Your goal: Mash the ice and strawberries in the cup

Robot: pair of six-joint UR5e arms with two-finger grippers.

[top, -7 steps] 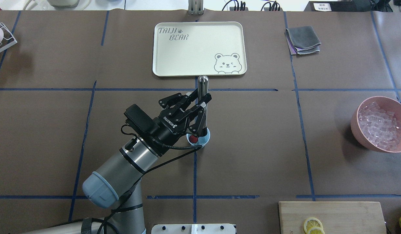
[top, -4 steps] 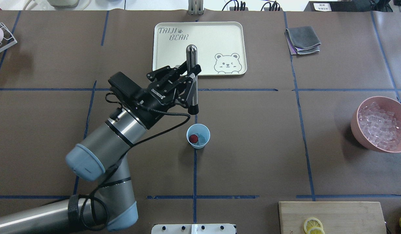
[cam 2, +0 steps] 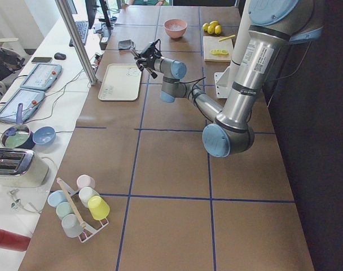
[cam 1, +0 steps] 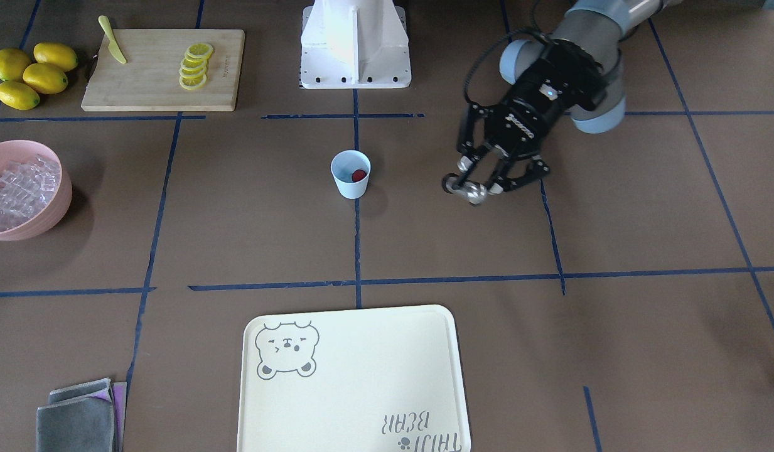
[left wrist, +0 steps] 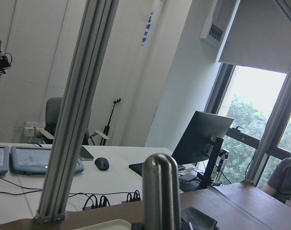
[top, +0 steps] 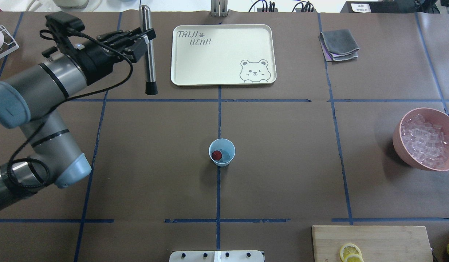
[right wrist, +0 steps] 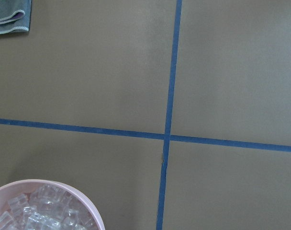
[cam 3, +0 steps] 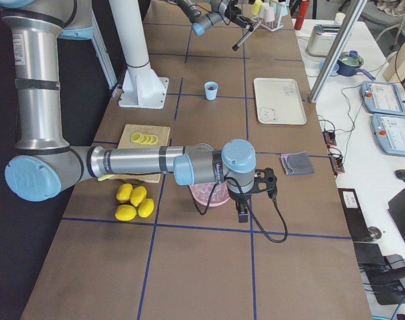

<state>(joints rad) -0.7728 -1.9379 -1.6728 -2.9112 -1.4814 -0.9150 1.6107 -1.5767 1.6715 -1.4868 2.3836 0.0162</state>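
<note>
The light blue cup (top: 221, 153) stands mid-table, upright, with a dark red strawberry (top: 217, 155) and a clear ice piece (top: 228, 155) inside; the cup (cam 1: 351, 174) also shows in the front-facing view. My left gripper (top: 143, 37) is at the far left, well away from the cup, shut on a metal muddler (top: 149, 54) held upright above the table. The muddler's rounded top (left wrist: 160, 191) shows at the bottom of the left wrist view. My right gripper (cam 3: 245, 208) hangs beside the pink bowl of ice (top: 424, 138); it is wide open.
A cream bear tray (top: 217, 62) lies at the far centre, folded grey cloths (top: 339, 44) far right. A wooden board (top: 384, 240) with lemon slices (top: 350, 251) sits near right, whole lemons (cam 1: 29, 74) beside it. A rack of cups (cam 2: 75, 206) stands at the left end.
The left arm lifted the muddler out of the cup and swung it far and left, beyond the tray's left edge. Cup, strawberry and ice stayed put.
</note>
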